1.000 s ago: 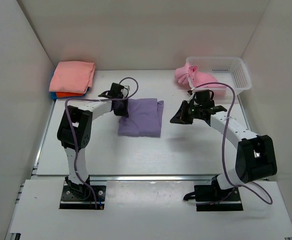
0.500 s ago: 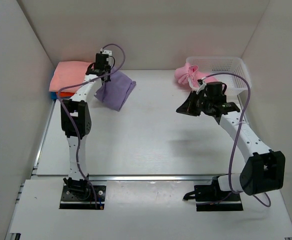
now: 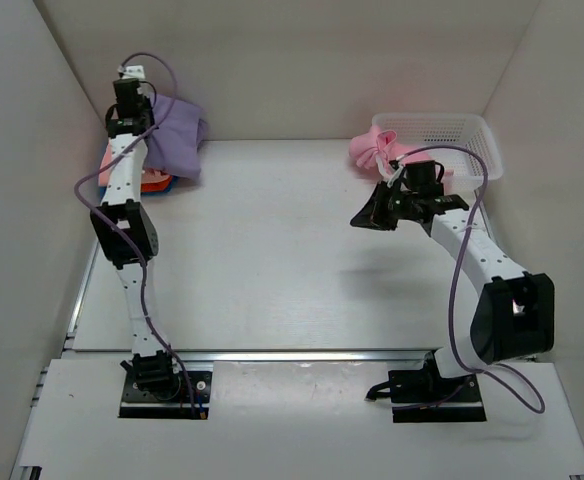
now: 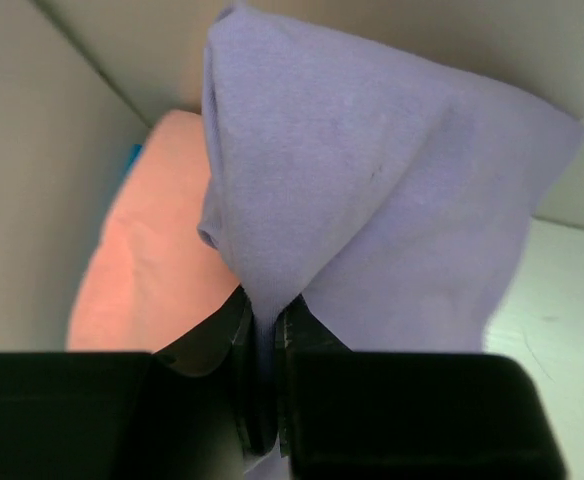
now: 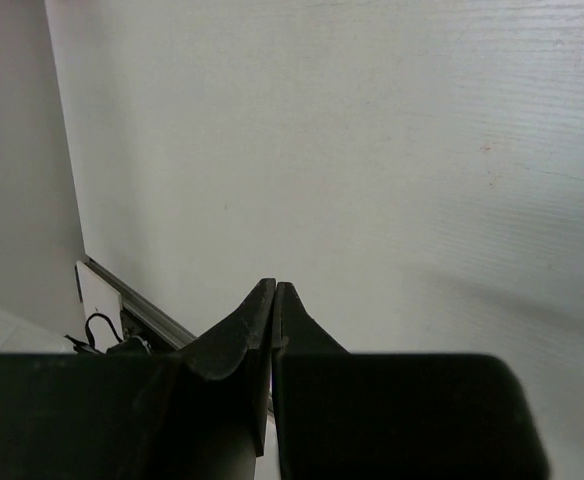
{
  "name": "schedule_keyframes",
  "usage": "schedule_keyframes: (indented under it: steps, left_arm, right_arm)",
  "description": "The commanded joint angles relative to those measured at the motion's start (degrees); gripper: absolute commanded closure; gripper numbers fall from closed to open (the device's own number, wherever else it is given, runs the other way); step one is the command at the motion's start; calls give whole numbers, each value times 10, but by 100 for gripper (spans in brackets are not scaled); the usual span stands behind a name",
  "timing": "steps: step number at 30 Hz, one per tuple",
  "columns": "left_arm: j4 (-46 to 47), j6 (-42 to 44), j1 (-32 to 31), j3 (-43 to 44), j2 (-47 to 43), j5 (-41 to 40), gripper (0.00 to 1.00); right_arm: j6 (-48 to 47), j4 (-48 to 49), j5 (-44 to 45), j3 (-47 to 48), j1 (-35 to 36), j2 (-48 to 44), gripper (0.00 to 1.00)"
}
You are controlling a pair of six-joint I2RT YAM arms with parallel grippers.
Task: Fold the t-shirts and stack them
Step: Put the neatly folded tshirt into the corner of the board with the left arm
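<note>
Within 1 second, the folded lavender-purple t-shirt (image 3: 177, 140) has been lifted off the middle of the bench (image 3: 272, 270) and carried to the far left corner. It is gripped by the left pincer (image 4: 262, 335), whose jaws are nipped narrowly on a gathered fold. The rest of the cloth hangs beyond the tips and to their right.

Below that pincer and to its left the stack is seen. The salmon-pink t-shirt (image 4: 142, 280) lies on top, and a sliver of the blue t-shirt (image 4: 134, 155) shows at its far edge. The folding of this shirt is judged done and the stacking nearly so, with only lowering and release left. The hanging cloth has sagged out of its flat shape, so an untidy landing is a risk. The side wall (image 4: 32, 200) stands close on the pincer's left and limits room there.

The right pincer (image 3: 360, 216) is closed on nothing and hovers over bare bench. Beyond it and a little to its right, the light pink t-shirt (image 3: 370, 150) is draped, unfolded, over the rim of the white mesh basket (image 3: 477, 140). It is judged the 1 shirt left to fold.
</note>
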Motion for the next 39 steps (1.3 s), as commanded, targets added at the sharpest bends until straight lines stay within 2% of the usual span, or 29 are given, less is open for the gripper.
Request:
schedule_keyframes:
  steps: [1, 4, 7, 13, 16, 18, 19, 21, 25, 29, 33, 36, 39]
  left_arm:
    - [22, -27, 43, 49, -45, 56, 100]
    - [23, -76, 75, 69, -39, 110, 100]
    - [38, -85, 82, 66, -45, 145, 100]
    - [91, -110, 96, 33, -46, 161, 100]
    - [96, -108, 101, 35, -29, 144, 100]
    - [86, -111, 102, 33, -21, 121, 48]
    - [81, -111, 103, 32, -23, 83, 2]
    - [65, -125, 110, 39, -24, 7, 1]
    - [50, -148, 119, 8, -57, -13, 1]
    - [53, -161, 124, -81, -120, 21, 2]
    - [66, -150, 100, -218, -223, 120, 1]
    - [28, -123, 49, -323, -290, 139, 1]
    - [-42, -152, 1, -336, -305, 170, 2]
  right_arm:
    - [-5, 4, -10, 37, 9, 24, 100]
    - [-7, -5, -7, 50, 22, 56, 100]
    - [-6, -9, -11, 64, 30, 79, 100]
    - [-8, -18, -4, 95, 45, 94, 100]
    - [-9, -25, -6, 94, 41, 95, 100]
    - [-12, -28, -2, 95, 43, 94, 100]
    - [-10, -31, -2, 96, 43, 97, 100]
    - [-12, -36, 5, 101, 49, 98, 100]
    - [-11, -39, 15, 91, 57, 93, 100]
    - [-20, -50, 52, 90, 63, 86, 100]
    - [-36, -82, 99, 80, 69, 65, 100]
    - [-55, -121, 164, 89, 70, 56, 100]
    - [-95, -183, 186, 121, 37, 80, 91]
